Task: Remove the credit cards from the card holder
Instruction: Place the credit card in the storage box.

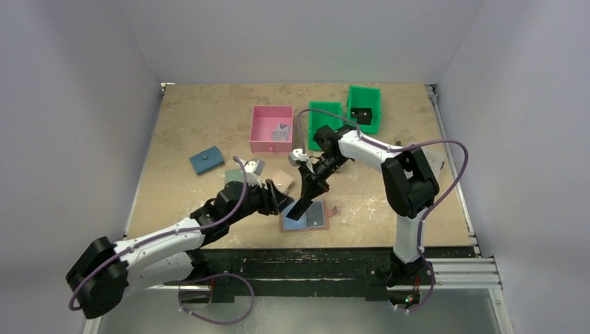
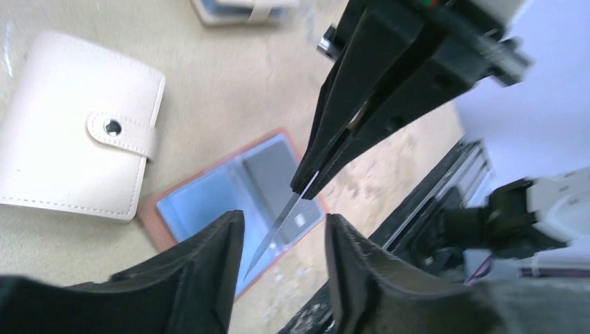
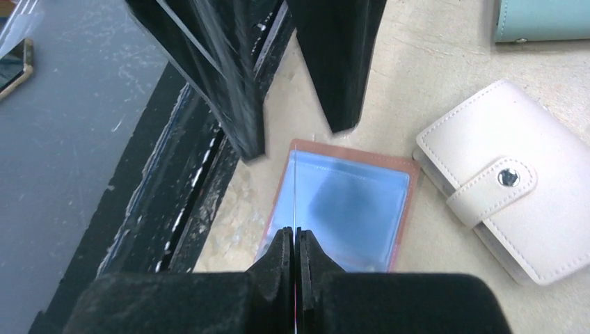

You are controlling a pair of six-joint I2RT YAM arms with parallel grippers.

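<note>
1. The card holder [image 1: 317, 218] lies unfolded on the table [image 1: 195, 118] near the front edge, between the two arms, with its light blue lining facing up. A beige wallet [image 2: 69, 153] sits just beside it, closed and snapped.
2. The right gripper [image 2: 304, 186] has its jaws pressed fully together on the upper edge of one credit card [image 2: 275, 228]. The card hangs edge-on above the open holder, clear of the pockets. Both wrist views show it only as a thin line, so its colour cannot be told from them.
3. The left gripper [image 2: 284, 217] has its jaws partly apart and grips nothing. The lower end of the held card hangs in the gap between the fingers [image 2: 222, 257]. Whether it touches either finger cannot be told.
4. Done, by assessment: one card is out of the holder and carried by the right arm alone. It is not yet set down.
5. Outstanding: the left wrist view shows a dark grey rectangle inside one pocket of the holder, probably a second card. This cannot be confirmed, because the right wrist view shows only blue lining and shadow there.
6. Unresolved: a small dark item lies in the far green bin [image 1: 364, 108]. It is too small to identify, so it is not counted as a removed card.
7. Overall assessment: the task is roughly half complete. What remains is to deposit the held card and then extract whatever the pocket holds.
</note>
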